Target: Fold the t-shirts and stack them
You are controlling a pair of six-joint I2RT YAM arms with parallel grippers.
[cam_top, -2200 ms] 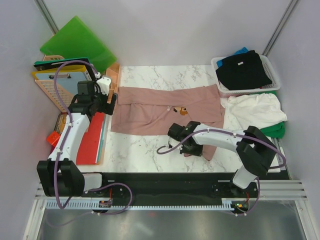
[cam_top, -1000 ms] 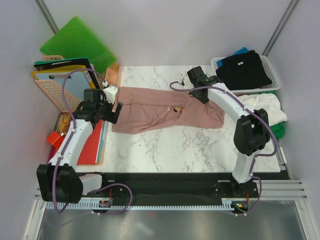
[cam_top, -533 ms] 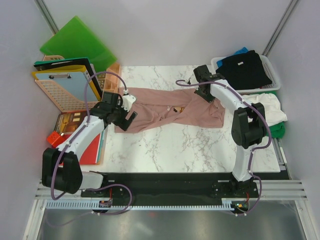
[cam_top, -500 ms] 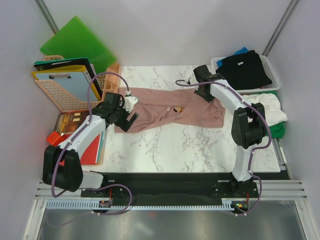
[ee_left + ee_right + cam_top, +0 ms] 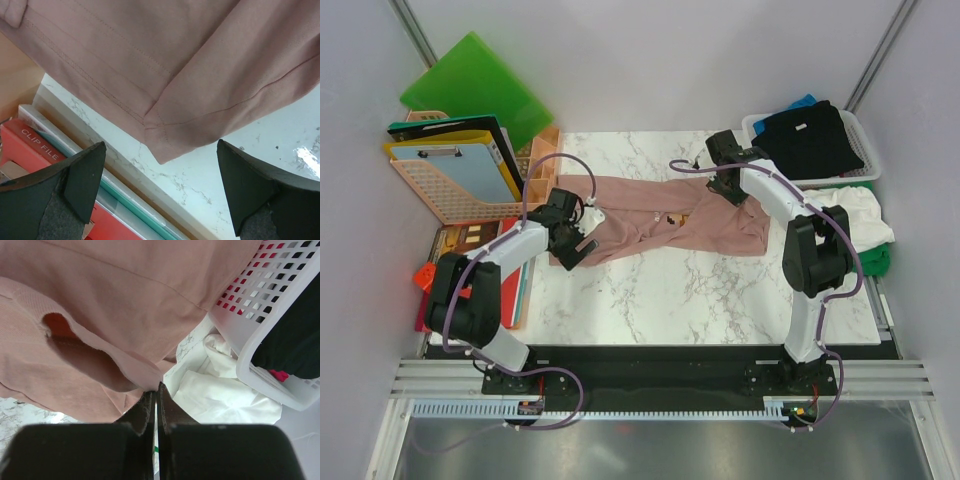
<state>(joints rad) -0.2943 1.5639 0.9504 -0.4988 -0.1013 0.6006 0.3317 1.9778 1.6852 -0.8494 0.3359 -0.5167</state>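
While the right gripper (image 5: 156,390) pinches the pink t-shirt (image 5: 650,225) at 2 o'clock, the gaping left gripper (image 5: 160,150) should straddle its 8 o'clock corner.

— What lies along the left edge of the worktop (image 5: 700,295)?
— A red clip file (image 5: 25,140), flat, on a teal folder (image 5: 135,212). Behind them, a peach mesh tray (image 5: 425,195) holding a clipboard (image 5: 470,172), and a green folder (image 5: 470,85) leaning against the wall.
— And the far right corner?
— A white slotted basket (image 5: 869,176).
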